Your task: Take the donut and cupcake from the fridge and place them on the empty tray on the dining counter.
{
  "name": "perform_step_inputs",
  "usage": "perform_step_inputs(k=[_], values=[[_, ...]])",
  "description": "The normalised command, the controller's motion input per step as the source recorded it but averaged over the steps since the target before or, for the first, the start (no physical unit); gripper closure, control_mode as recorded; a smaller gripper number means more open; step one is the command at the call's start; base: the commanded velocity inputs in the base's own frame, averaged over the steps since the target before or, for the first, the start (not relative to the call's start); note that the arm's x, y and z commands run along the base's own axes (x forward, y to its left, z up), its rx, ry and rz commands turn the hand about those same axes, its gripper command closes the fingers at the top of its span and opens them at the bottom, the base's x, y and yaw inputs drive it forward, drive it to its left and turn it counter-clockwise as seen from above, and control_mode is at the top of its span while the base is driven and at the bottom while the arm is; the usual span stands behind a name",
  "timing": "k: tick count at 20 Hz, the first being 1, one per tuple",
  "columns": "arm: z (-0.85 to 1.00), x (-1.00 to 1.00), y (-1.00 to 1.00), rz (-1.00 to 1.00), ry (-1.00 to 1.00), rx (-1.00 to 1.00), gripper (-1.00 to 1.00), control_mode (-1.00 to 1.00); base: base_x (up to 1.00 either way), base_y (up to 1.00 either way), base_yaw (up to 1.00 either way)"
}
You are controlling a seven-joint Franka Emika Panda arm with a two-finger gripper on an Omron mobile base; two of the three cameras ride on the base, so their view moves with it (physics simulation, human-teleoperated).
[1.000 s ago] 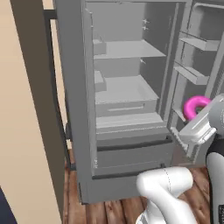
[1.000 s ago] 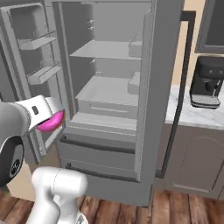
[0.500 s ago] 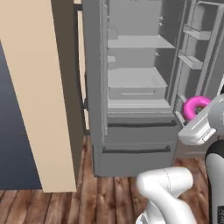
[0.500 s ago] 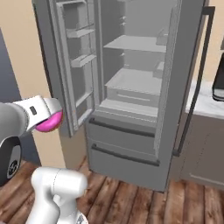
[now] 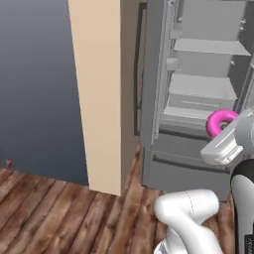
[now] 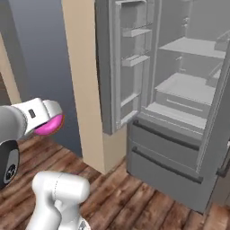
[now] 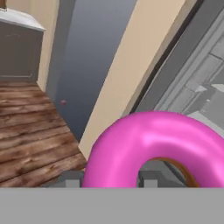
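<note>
Donut: pink-iced ring (image 5: pixel 221 122), held off the floor at the arm's tip, in front of the open fridge; its icing nearly spanned the hand view (image 7: pixel 155 146).
End effector: clenched (image 7: pixel 109 179) on the donut, its grey fingertips (image 7: pixel 72 178) just showing beneath the ring.
Fridge: grey, both upper doors (image 6: pixel 128 63) swung wide, bare shelves inside (image 5: pixel 198 84), two bottom drawers shut (image 6: pixel 164 155).
Wall: beige panel (image 5: pixel 96 89) just left of the fridge, dark grey wall (image 5: pixel 34 74) beyond it.
Floor: brown wood planks (image 6: pixel 134 202).
Arm: white base link (image 5: pixel 191 213) low in the left base view.
</note>
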Motion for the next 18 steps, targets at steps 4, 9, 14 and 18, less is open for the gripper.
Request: perform_step_inputs(k=[4, 9, 14, 18], values=[[0.00, 0.00, 0.00, 0.00, 0.00, 0.00, 1.00, 1.00, 0.00, 0.29, 0.65], [0.00, 0.00, 0.00, 0.00, 0.00, 0.00, 1.00, 1.00, 0.06, 0.35, 0.66], [0.00, 0.00, 0.00, 0.00, 0.00, 0.00, 1.00, 1.00, 0.34, 0.42, 0.67], [0.00, 0.00, 0.00, 0.00, 0.00, 0.00, 1.00, 1.00, 0.76, 0.29, 0.59]])
